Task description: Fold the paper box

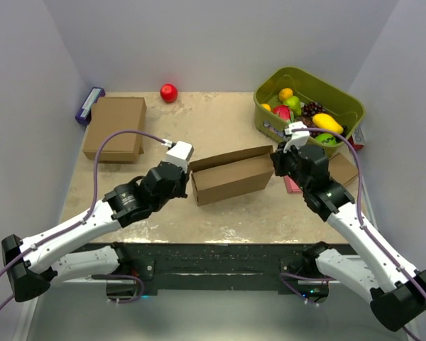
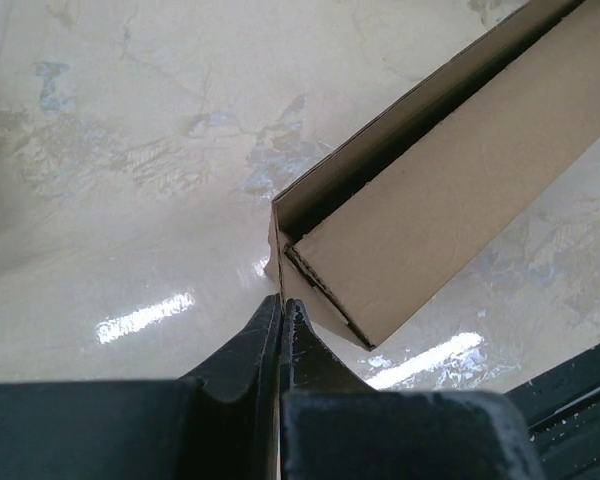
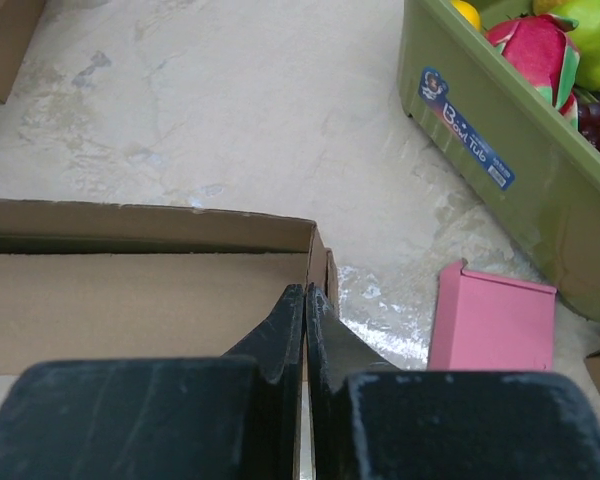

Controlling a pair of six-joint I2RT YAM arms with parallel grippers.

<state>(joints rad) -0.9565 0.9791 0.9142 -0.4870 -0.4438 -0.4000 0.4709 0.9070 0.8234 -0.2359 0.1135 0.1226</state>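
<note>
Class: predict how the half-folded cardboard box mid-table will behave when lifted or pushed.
Probably light: the paper box is thin, hollow corrugated card. Open-topped, it likely flexes when pinched. Its flat base should slide on the glossy table, not roll.

Left wrist view: the paper box (image 2: 450, 190) ran off the top right edge, with only one end in shot. That end's wall was lost between the pressed tips of the left gripper (image 2: 282, 303). Right wrist, same story: the box was cut by the left edge, its end wall swallowed by the right gripper (image 3: 305, 292). Beyond the box, the green tub (image 3: 500, 190) was clipped at top and right. From above, the pink block (image 1: 290, 185) by the box's right end was mostly hidden behind the arm. Far left of the box, a purple thing (image 1: 89, 104) was too small to name.
</note>
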